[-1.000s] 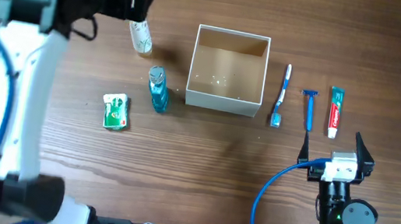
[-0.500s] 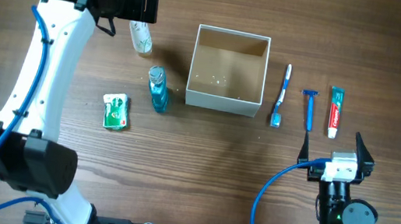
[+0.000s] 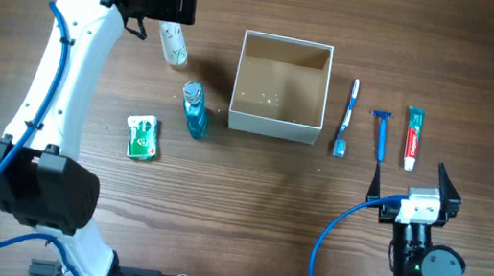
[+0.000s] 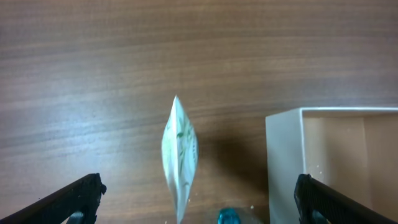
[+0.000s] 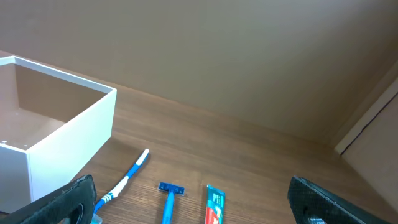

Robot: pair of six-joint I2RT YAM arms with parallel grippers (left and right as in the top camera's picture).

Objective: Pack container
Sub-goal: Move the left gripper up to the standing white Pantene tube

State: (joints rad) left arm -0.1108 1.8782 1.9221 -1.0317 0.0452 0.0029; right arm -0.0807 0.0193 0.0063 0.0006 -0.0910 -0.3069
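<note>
The container (image 3: 277, 120) is a square white box with a tan inside, standing open-topped at the table's middle; its near wall (image 4: 283, 163) fills the right of the left wrist view. My left gripper (image 3: 165, 1) hangs open at the far left, high above a white tube (image 3: 174, 46) that shows edge-on (image 4: 179, 155) between the jaws. A blue bottle (image 3: 196, 110) and a green packet (image 3: 142, 136) lie nearer. My right gripper (image 3: 410, 182) stands open near the front, empty, in front of a toothbrush (image 5: 124, 180), a blue razor (image 5: 169, 199) and a toothpaste tube (image 5: 213, 205).
The toothbrush (image 3: 348, 118), razor (image 3: 381, 135) and toothpaste tube (image 3: 412, 137) lie in a row right of the container. The blue bottle's cap (image 4: 227, 218) peeks in at the bottom of the left wrist view. A wall stands behind the table (image 5: 249, 155).
The left arm has swung to the right and its gripper has shifted slightly right above the white tube. The right arm and all objects have stayed still.
</note>
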